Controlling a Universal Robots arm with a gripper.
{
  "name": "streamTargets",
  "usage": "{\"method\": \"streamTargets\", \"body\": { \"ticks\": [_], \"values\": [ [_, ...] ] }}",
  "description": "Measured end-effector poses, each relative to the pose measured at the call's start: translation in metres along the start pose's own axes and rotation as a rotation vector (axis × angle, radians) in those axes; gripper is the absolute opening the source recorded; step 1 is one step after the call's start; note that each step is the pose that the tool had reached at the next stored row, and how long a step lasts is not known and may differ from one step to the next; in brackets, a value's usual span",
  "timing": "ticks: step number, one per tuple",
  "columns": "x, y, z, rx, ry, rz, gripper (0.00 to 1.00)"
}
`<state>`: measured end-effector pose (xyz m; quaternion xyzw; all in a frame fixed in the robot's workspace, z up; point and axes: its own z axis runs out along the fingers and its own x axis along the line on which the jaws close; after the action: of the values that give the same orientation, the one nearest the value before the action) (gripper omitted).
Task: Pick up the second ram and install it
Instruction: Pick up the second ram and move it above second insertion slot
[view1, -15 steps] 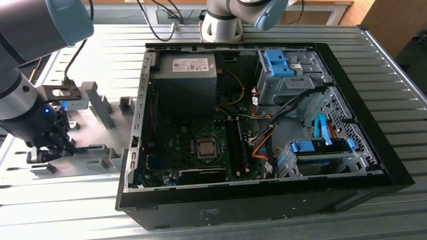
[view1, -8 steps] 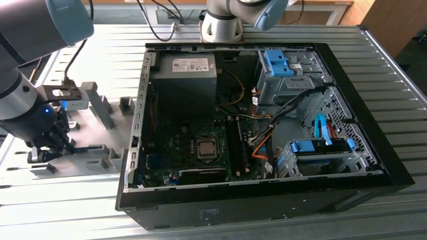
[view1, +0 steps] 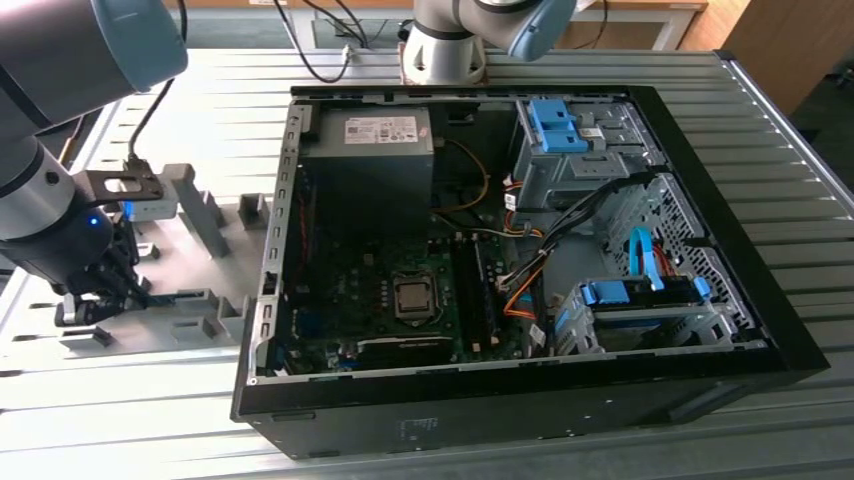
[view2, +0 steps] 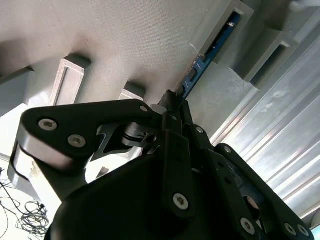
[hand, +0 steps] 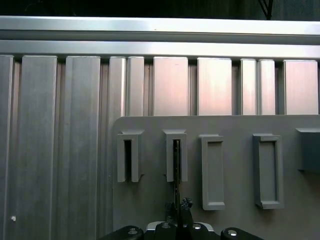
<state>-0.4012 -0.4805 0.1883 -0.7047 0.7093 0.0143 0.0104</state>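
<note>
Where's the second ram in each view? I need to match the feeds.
Exterior view: a thin dark strip from the jaws into a fixture slot; gripper sits at the grey fixture.
Second wrist view: the second ram, blue, runs from the jaws into a fixture slot.
First wrist view: edge-on, same slot.
Shared landmark: the grey fixture.

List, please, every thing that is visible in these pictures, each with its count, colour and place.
second ram: one, blue-green, standing on edge in a slot of the fixture.
fixture: one, grey, with several slot blocks, on the table at the exterior view's left of the case.
computer case: one, black, open, motherboard inside, on the table.
table: one, silver ribbed metal, under everything.
gripper: one, black, shut on the second ram's end.
arm: two, grey with blue caps, one above the fixture, one behind the case.
</note>
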Motion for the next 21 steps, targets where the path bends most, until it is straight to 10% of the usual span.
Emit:
{"method": "streamTargets", "body": {
  "ticks": [21],
  "values": [
    [-0.0005, 0.0001, -0.0135, 0.0000, 0.0000, 0.000, 0.14]
  ]
}}
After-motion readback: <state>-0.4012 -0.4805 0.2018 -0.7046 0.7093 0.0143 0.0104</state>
